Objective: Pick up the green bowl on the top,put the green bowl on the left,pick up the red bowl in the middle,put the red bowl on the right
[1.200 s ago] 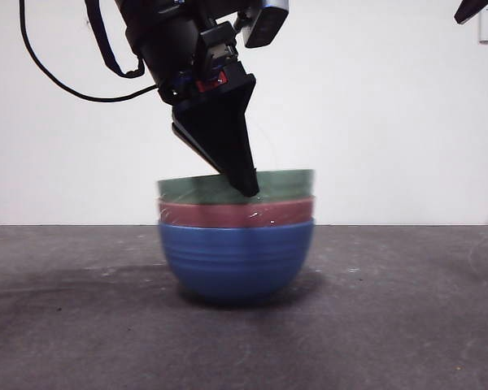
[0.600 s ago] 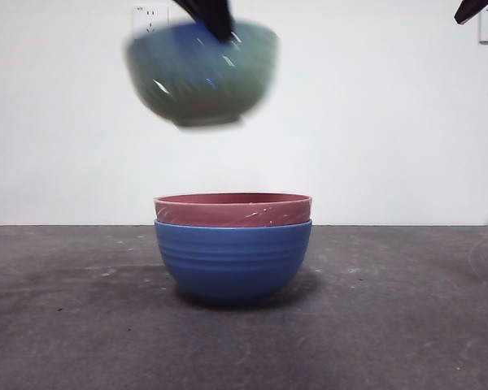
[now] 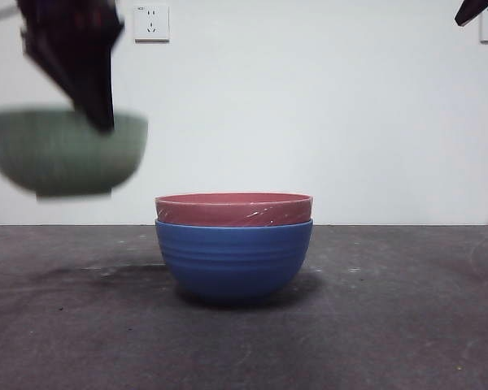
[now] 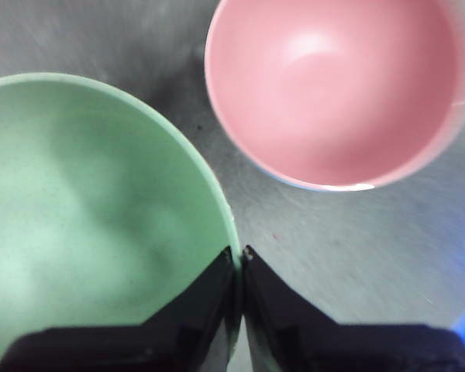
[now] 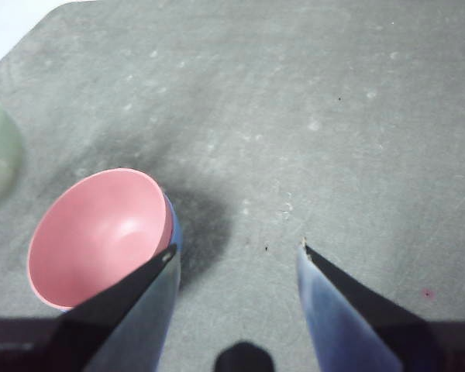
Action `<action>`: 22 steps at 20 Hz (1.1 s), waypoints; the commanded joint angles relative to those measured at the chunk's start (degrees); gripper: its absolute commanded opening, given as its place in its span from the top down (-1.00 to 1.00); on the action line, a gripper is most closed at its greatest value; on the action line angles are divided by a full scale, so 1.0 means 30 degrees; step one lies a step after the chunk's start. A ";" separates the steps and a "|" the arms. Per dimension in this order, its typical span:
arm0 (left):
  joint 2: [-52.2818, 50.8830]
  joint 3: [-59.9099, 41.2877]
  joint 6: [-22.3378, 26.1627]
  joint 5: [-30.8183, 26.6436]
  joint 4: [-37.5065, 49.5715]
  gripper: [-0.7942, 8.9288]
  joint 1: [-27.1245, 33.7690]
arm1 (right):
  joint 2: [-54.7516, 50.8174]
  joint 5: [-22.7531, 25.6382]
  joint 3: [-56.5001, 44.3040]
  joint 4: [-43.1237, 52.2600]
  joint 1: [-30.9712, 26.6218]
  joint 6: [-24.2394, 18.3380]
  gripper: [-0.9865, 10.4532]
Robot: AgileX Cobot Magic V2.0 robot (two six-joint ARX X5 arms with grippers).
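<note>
Green bowl [image 3: 63, 154] lifted clear of the stack and held in the air at about 9 o'clock from the remaining bowls, above the surface [image 3: 390, 325]; not yet set down. Left end effector [image 4: 239, 260] pressed together on the green bowl's rim, one jaw inside the wall, one outside. Red bowl [image 3: 233, 209] nested in the blue bowl [image 3: 233, 260], untouched; its pickup and placement at 3 o'clock remaining. Right end effector [image 5: 236, 260] spread, holding nothing, poised above the surface with the red bowl just beside one jaw.
</note>
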 commanded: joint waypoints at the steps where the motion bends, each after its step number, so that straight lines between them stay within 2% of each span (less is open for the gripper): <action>1: -0.0051 -0.2127 -0.0401 0.0022 0.2557 0.86 0.0007 | 0.0044 0.0015 0.0036 0.0058 0.0036 -0.0029 0.39; 5: -0.0036 -0.5093 -0.0408 0.0087 0.5457 0.86 0.0022 | 0.0044 0.0007 0.0036 0.0058 0.0036 0.0000 0.39; 9: -0.0022 -0.6390 -0.0401 0.0313 0.6069 0.85 0.0022 | 0.0044 0.0000 0.0036 0.0058 0.0036 0.0124 0.39; 12: -0.0022 -0.6419 -0.0379 0.1800 0.6054 0.81 0.0015 | 0.0044 -0.0029 0.0036 0.0058 0.0036 0.0131 0.39; 13: -0.0022 -0.6419 -0.0379 0.2244 0.6054 0.65 0.0015 | 0.0044 -0.0036 0.0036 0.0051 0.0036 0.0131 0.39; 15: -0.0022 -0.6419 -0.0379 0.2463 0.6011 0.15 0.0015 | 0.0044 -0.0044 0.0036 0.0022 0.0036 0.0131 0.39; 18: -0.0022 -0.6419 -0.0430 0.2463 0.5865 0.12 0.0015 | 0.0044 -0.0073 0.0036 -0.0197 0.0044 0.0131 0.39; 19: -0.0029 -0.6411 -0.0896 0.2455 0.5829 0.12 0.0022 | 0.0044 -0.0357 0.0036 -0.0255 0.0051 0.0131 0.39; 22: -0.0772 -0.6346 -0.2011 0.2463 0.5493 0.11 0.0117 | 0.0080 -0.2069 0.0044 -0.0131 0.0160 0.0146 0.39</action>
